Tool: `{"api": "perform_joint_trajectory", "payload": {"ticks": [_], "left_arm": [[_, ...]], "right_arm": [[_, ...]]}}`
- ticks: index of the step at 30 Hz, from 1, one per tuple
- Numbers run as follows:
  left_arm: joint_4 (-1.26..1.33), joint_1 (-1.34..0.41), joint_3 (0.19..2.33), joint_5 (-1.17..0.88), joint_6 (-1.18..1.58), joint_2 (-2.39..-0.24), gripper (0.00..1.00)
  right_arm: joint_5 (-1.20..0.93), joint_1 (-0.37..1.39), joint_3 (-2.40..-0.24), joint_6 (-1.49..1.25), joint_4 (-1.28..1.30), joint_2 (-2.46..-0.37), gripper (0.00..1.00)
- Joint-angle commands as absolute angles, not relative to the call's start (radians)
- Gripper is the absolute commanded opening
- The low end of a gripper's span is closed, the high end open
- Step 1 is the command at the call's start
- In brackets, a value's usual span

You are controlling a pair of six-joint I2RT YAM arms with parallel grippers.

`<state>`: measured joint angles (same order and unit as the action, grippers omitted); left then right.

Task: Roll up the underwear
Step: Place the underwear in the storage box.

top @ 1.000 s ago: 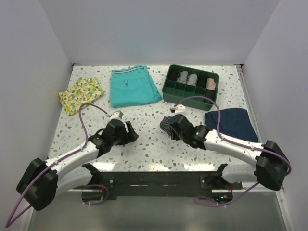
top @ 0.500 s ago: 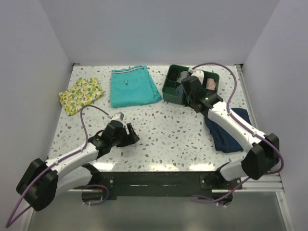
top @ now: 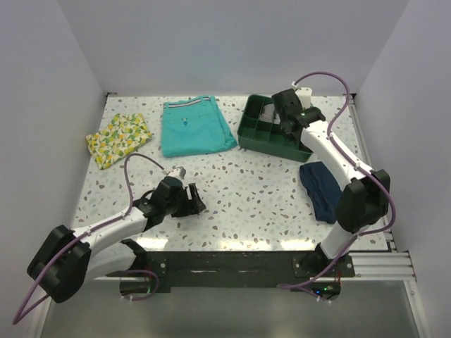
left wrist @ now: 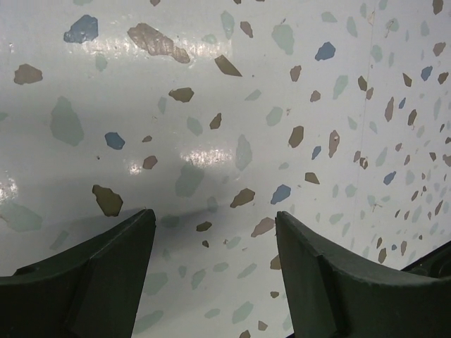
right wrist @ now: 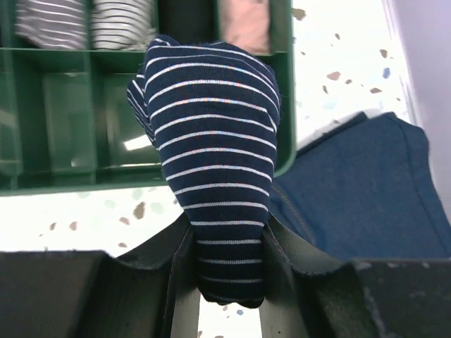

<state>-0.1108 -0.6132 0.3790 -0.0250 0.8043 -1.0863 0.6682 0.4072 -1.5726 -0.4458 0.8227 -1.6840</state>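
Underwear (right wrist: 208, 176) x1 gripped by R end effector (right wrist: 225, 243) over tray (right wrist: 70, 183) | L end effector (left wrist: 211, 232) open

The underwear (right wrist: 211, 176) was dark navy, crossed by thin pale stripes. The tray (right wrist: 70, 179) was deep green, its rolls (right wrist: 123, 24) striped grey and white, with one pink roll (right wrist: 243, 24). There was a plain navy garment (right wrist: 366, 190), teal shorts (top: 196, 127) and a yellow lemon-print cloth (top: 118, 139). The table (left wrist: 211, 84) was white, flecked brown, teal and blue.
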Motion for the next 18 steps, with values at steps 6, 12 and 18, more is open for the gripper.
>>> {"api": "perform_joint_trajectory", "payload": {"ticks": [6, 12, 18], "left_arm": [[-0.015, -0.607, 0.388, -0.092, 0.759, -1.158, 0.74], [0.021, -0.607, 0.396, -0.112, 0.753, -1.172, 0.74], [0.018, -0.606, 0.408, -0.115, 0.733, -1.192, 0.74]], "right_arm": [[0.75, 0.371, -1.721, -0.463, 0.928, -1.827, 0.0], [0.782, 0.364, -1.785, -0.476, 0.969, -1.916, 0.0], [0.81, 0.36, -1.784, -0.489, 0.982, -1.948, 0.0]]}}
